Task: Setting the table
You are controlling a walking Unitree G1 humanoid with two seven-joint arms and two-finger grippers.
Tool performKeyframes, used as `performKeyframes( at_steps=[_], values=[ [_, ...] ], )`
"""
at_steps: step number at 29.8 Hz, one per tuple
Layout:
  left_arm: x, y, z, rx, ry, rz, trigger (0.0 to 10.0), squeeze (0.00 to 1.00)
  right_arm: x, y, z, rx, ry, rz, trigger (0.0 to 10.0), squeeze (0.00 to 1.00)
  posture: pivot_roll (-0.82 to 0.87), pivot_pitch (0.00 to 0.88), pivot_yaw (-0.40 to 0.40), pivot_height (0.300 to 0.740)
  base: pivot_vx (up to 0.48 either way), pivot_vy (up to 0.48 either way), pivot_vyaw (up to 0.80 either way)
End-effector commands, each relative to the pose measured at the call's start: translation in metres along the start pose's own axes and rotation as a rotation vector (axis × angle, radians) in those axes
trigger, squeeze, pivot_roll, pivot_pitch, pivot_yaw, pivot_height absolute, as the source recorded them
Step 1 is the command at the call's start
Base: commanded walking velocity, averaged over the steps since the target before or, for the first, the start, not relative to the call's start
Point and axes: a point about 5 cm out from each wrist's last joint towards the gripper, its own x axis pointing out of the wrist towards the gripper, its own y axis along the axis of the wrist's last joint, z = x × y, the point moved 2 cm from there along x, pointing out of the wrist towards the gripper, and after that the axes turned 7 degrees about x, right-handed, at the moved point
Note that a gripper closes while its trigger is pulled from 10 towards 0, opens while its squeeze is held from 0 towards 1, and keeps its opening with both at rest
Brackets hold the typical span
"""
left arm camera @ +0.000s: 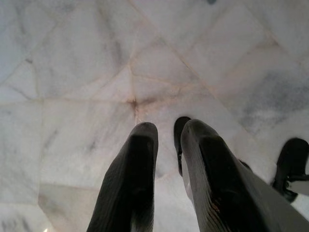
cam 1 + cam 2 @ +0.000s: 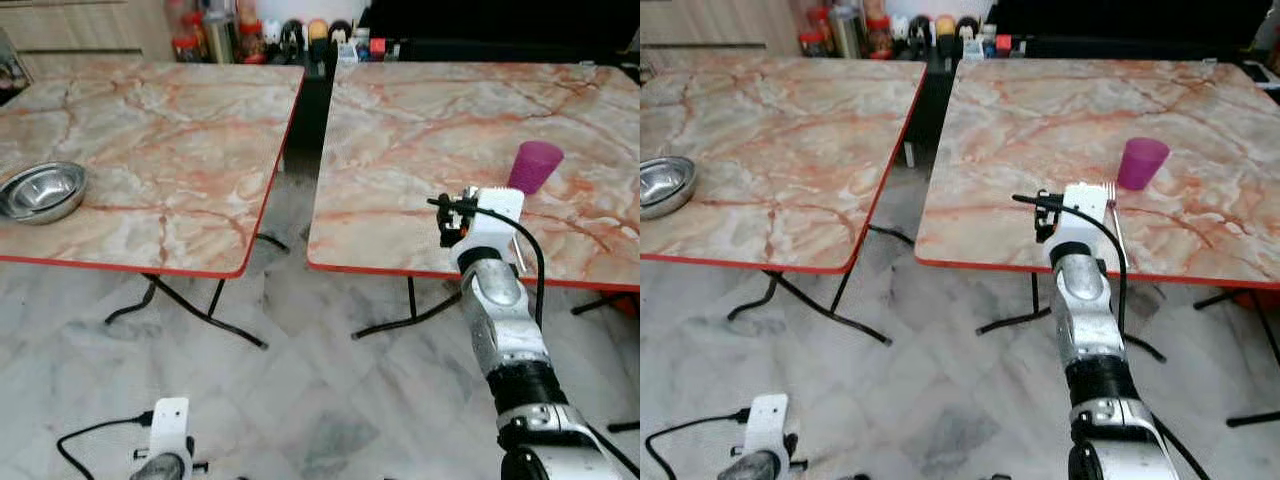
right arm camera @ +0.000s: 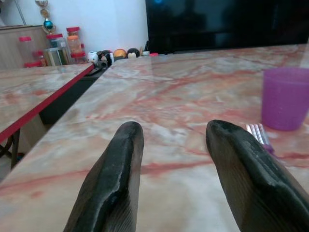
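A purple plastic cup stands on the right marble table, near its front edge. Beside it lies a silver fork, its tines pointing to the back left in the right wrist view. My right gripper hovers low over this table's front edge, left of the cup, open, with nothing between its fingers. A steel bowl sits on the left table at its left side. My left gripper hangs idle over the floor, fingers close together and holding nothing.
A narrow gap separates the two red-edged tables, with black folding legs beneath. Jars and bottles line the back, next to a dark screen. The marble floor lies in front.
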Motion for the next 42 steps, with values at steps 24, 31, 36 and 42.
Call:
performKeyframes(
  at_steps=[24,31,36,42],
  values=[
    [-0.0014,-0.0072,0.0016,-0.039,0.013,-0.017,10.0,0.00,0.0020,0.0020,0.0001,0.007,-0.003,0.003,10.0,0.00,-0.02,0.144,0.009,0.740,0.021,-0.012,0.00],
    [-0.0014,-0.0076,0.0013,-0.036,0.010,-0.020,10.0,0.00,0.0021,0.0030,0.0004,0.016,-0.005,0.009,10.0,0.00,-0.02,0.137,0.011,0.740,0.295,0.000,0.00],
    [-0.0015,-0.0083,0.0012,-0.031,0.007,-0.021,10.0,0.00,0.0026,0.0023,0.0007,0.017,-0.004,0.002,10.0,0.00,-0.02,0.126,0.011,0.740,0.307,0.000,0.00],
    [-0.0017,-0.0095,0.0010,-0.025,0.005,-0.023,10.0,0.00,0.0020,0.0020,-0.0003,0.007,-0.002,0.007,10.0,0.00,-0.02,0.120,0.012,0.740,0.312,0.000,-0.25]
  ],
)
